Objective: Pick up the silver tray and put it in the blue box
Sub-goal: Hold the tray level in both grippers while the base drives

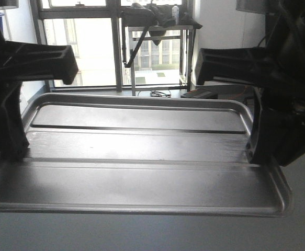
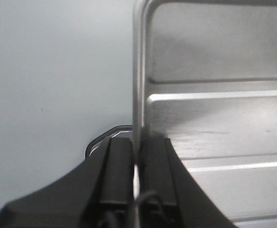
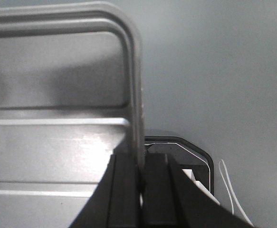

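Note:
The silver tray (image 1: 142, 146) fills the front view, held level between my two arms, its two long ridges running left to right. My left gripper (image 1: 11, 144) is shut on the tray's left rim. In the left wrist view its two black fingers (image 2: 121, 166) pinch the thin rim of the tray (image 2: 214, 118). My right gripper (image 1: 257, 149) is shut on the right rim. The right wrist view shows the right gripper (image 3: 140, 161) clamping the edge of the tray (image 3: 57, 137). The blue box is out of view.
A window with a metal-framed stand (image 1: 157, 52) is behind the tray. A plain grey surface (image 2: 43, 85) lies below. A dark rounded object (image 3: 190, 152) and a white cable (image 3: 228, 190) lie beneath the right gripper.

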